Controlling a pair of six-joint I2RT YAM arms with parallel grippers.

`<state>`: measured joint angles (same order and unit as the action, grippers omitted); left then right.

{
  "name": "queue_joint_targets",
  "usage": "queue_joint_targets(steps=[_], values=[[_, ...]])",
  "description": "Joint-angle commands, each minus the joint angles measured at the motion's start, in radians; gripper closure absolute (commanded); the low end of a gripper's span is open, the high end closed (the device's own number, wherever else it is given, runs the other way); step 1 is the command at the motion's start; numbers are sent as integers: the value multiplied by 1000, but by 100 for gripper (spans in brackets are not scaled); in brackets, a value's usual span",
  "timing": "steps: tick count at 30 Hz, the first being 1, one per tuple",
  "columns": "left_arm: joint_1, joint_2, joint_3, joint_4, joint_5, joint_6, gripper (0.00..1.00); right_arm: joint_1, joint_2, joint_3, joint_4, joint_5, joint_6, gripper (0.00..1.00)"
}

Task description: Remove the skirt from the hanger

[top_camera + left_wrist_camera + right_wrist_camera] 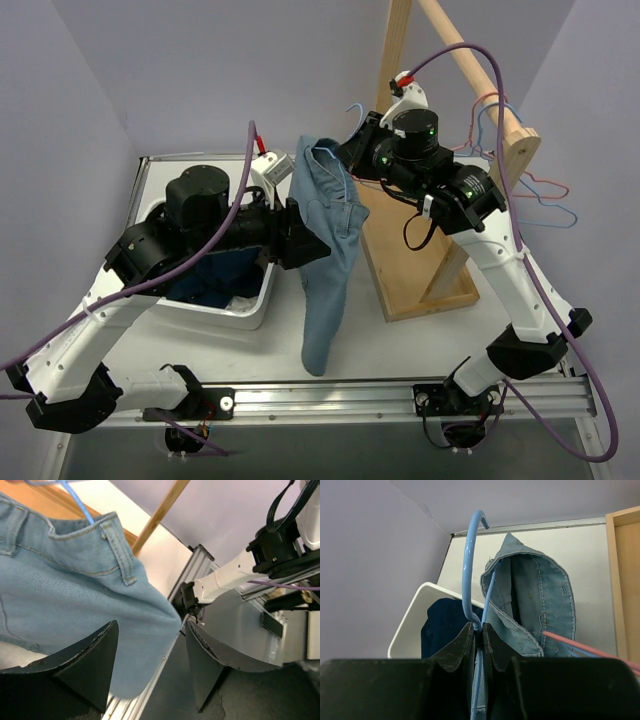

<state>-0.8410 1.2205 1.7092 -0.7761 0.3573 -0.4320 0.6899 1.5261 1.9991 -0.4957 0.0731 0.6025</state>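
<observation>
Right gripper (pixel 478 628): jaws clamped on the neck of a light-blue hanger (pixel 465 570), I judge to keep its denim garment (pixel 535 595) hanging clear of the bench. Left gripper (pixel 151 625): jaws spread wide and empty, with the denim at its 3 o'clock in the top view. Pink-red hanger (pixel 580 645): at the right gripper's 4 o'clock. The denim garment is the skirt.

I read no text, label, brand or number in any view. The light-blue denim garment (pixel 75 595) shows stitching only; the blue wire hanger (pixel 465 570) is unmarked.
</observation>
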Motion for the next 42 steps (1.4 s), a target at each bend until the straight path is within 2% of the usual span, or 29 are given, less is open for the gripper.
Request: queue_joint_targets(steps=[1, 3, 9, 10, 13, 19, 31, 37, 40, 42], values=[[-76, 10, 116, -69, -193, 44, 36, 2, -29, 64, 48, 83, 32, 100], [-153, 25, 136, -92, -313, 50, 35, 3, -24, 63, 39, 109, 39, 100], [-303, 79, 176, -178, -546, 68, 35, 3, 8, 113, -7, 151, 65, 100], [-317, 86, 182, -189, -605, 75, 34, 2, 17, 121, -18, 154, 66, 100], [-343, 99, 176, -190, -664, 88, 32, 3, 23, 127, -29, 163, 85, 100], [-366, 96, 125, -106, -669, 96, 30, 3, 35, 136, -43, 168, 108, 100], [-374, 149, 122, -115, -639, 87, 29, 5, 32, 135, -40, 159, 126, 100], [-374, 151, 106, -196, -754, 50, 29, 11, 25, 132, -40, 134, 141, 100], [-372, 142, 99, -239, -831, 41, 33, 19, 16, 122, -38, 126, 152, 100], [-371, 139, 101, -265, -856, 47, 49, 20, 5, 112, -32, 114, 163, 100]])
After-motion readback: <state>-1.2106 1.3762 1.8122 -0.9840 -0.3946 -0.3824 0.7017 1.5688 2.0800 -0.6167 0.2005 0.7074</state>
